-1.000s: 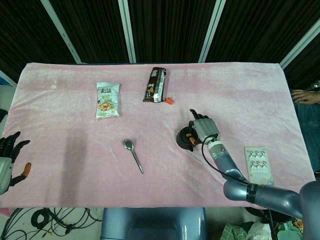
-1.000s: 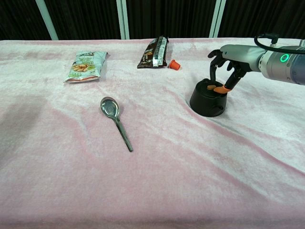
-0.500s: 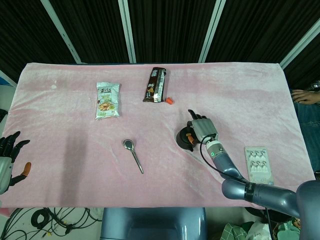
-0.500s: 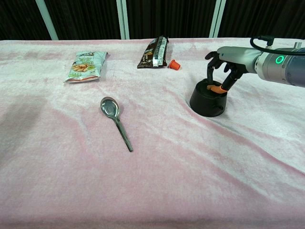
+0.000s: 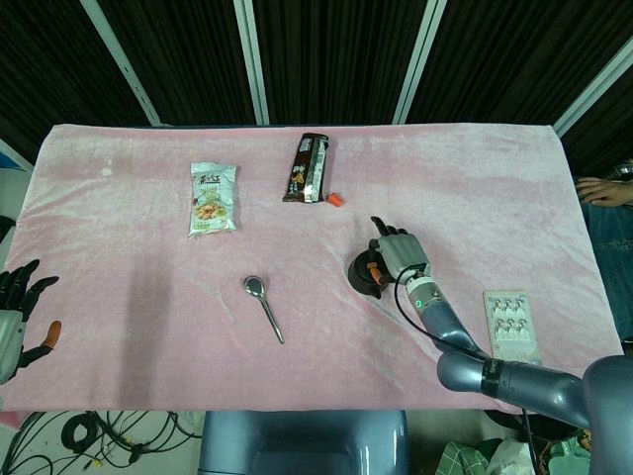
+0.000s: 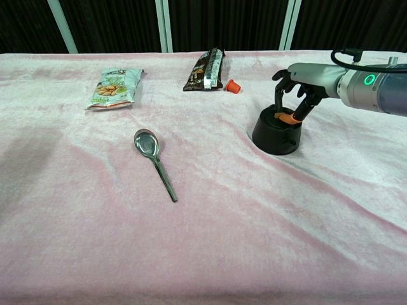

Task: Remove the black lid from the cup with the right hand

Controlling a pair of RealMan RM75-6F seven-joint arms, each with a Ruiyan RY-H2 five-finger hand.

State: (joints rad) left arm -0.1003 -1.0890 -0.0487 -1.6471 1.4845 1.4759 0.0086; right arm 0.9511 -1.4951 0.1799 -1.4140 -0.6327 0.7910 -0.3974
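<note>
Right hand (image 6: 294, 89) fingers rest on the black lid (image 6: 276, 120), grip unclear; cup hidden beneath; left hand (image 5: 20, 307) spread apart

On the pink velvety cloth covering the worktop (image 6: 210, 241) stands a squat black cup (image 6: 275, 135) with its black lid (image 6: 280, 116) on top. The right hand (image 6: 294, 89), dark-fingered with orange fingertips (image 6: 288, 119), reaches down from the right, its tips touching the lid. A metal spoon (image 6: 154, 161) lies well to the left, bowl away from the camera. Farther back lie a green snack packet (image 6: 115, 88), a dark brown wrapper (image 6: 206, 70) and, just beside the wrapper, a small orange cap (image 6: 233, 86).
</note>
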